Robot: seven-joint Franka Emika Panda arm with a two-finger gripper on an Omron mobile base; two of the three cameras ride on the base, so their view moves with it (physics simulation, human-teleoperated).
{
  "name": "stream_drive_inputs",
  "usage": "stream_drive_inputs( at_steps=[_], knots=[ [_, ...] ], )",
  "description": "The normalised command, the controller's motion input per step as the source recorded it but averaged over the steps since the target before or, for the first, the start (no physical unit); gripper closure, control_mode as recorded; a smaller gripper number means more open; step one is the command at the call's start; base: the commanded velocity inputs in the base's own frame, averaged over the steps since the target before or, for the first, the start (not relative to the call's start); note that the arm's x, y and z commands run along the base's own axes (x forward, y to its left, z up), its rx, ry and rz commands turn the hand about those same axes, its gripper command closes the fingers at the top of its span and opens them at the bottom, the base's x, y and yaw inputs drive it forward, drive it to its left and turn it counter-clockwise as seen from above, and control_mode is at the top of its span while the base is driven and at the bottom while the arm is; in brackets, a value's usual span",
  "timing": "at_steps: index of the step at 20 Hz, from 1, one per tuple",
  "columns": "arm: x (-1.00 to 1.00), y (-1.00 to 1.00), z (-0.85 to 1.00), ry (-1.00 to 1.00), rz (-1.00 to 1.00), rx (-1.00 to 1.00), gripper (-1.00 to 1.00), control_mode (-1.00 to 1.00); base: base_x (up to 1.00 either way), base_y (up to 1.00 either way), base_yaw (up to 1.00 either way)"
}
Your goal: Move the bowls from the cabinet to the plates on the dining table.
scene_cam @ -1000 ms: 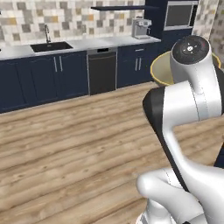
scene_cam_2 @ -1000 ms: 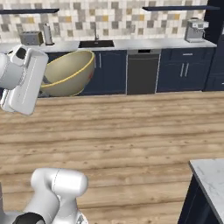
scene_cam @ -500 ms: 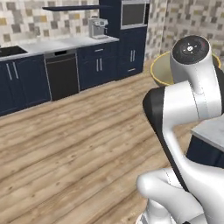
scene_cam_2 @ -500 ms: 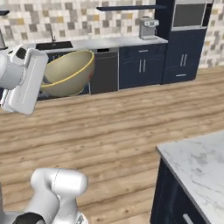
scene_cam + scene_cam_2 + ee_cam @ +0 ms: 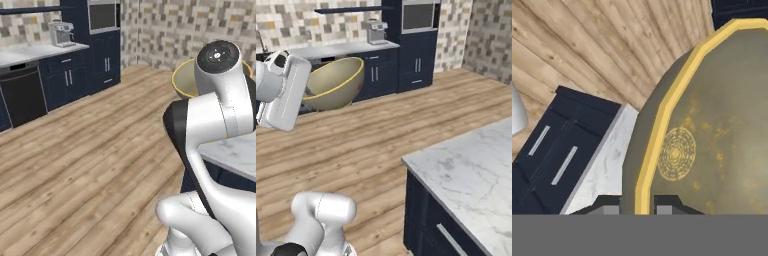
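The pincer (image 5: 638, 209) is pinched on the rim of a bowl (image 5: 712, 135), one fingertip (image 5: 607, 205) outside the wall and the other inside, with the yellow rim running between them. The bowl is held in the air above the wooden floor (image 5: 406, 120), clear of any surface. In the right base view the bowl (image 5: 333, 82) is tipped on its side, its open mouth facing up and to the left toward the arm's white wrist (image 5: 283, 90), its rounded base pointing right. In the left base view the bowl (image 5: 187, 80) shows just beyond the arm's upper joint. The bowl is round, so no long axis can be given. A circular yellow pattern marks the centre of its inside; no writing is legible.

The marble counter (image 5: 471, 170) on a dark navy base lies to the right of the arm. Further off, navy floor cupboards (image 5: 391, 72) line the wall, with a coffee machine (image 5: 376, 31) on their top and a built-in oven (image 5: 418, 15) beside them.
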Motion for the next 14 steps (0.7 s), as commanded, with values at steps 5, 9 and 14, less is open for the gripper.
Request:
stream_drive_inputs(
  at_steps=[5,9,14],
  knots=[
    [0.0,0.0,0.0,0.0,0.0,0.0,1.0,1.0,0.0,-0.43,-0.39],
    [0.0,0.0,0.0,0.0,0.0,0.0,1.0,1.0,0.0,-0.43,-0.39],
    [0.0,0.0,0.0,0.0,0.0,0.0,1.0,1.0,0.0,-0.44,-0.38]
  ],
)
